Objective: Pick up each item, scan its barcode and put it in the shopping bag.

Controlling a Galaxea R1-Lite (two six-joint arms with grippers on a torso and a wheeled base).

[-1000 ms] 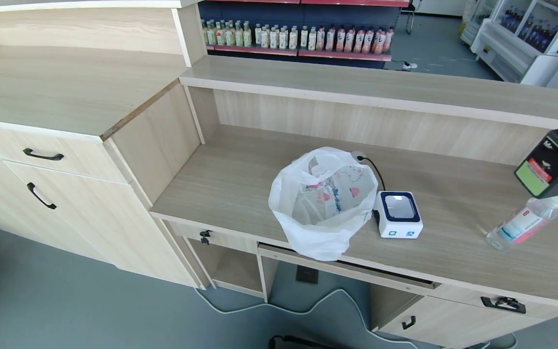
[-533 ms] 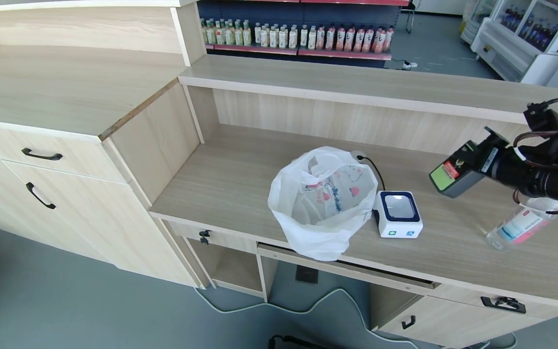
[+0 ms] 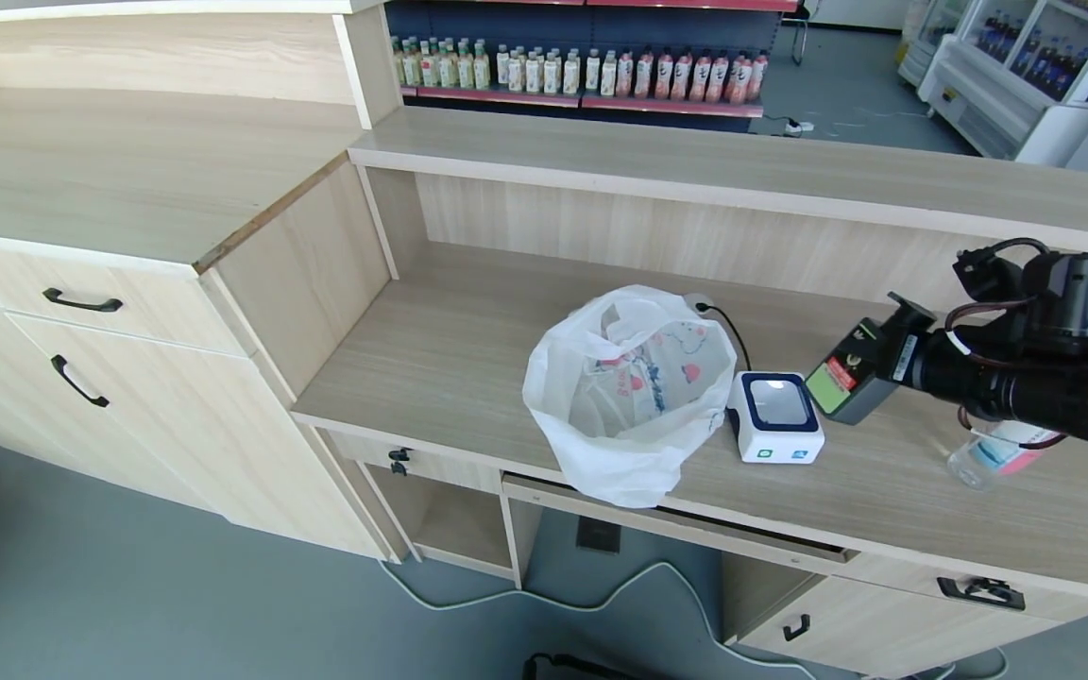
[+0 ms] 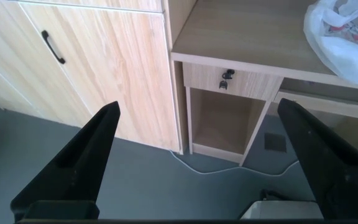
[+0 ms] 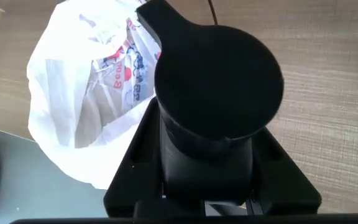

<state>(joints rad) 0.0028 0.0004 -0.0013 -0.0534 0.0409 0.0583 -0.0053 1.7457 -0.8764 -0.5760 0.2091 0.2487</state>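
Note:
My right gripper point(image 3: 910, 364) is shut on a black bottle point(image 3: 848, 382) with a green and red label. It holds the bottle tilted well above the counter, right beside the white and blue scanner point(image 3: 776, 416). In the right wrist view the bottle's round black end point(image 5: 216, 106) sits between the fingers point(image 5: 129, 186), with the white shopping bag point(image 5: 79, 118) beyond it. The bag point(image 3: 629, 397) stands open to the left of the scanner with a printed packet inside. My left gripper point(image 4: 197, 168) hangs open over the floor in front of the cabinet, holding nothing.
A clear plastic bottle point(image 3: 990, 455) stands on the counter point(image 3: 468, 349) at the right, partly behind my right arm. The scanner's black cable point(image 3: 731, 331) runs to the back wall. A raised shelf point(image 3: 695, 161) borders the counter behind, a taller cabinet point(image 3: 128, 170) on the left.
My right arm has carried the black bottle leftwards and down, from the counter's right edge to just beside the scanner. The bag, scanner and clear bottle have stayed put.

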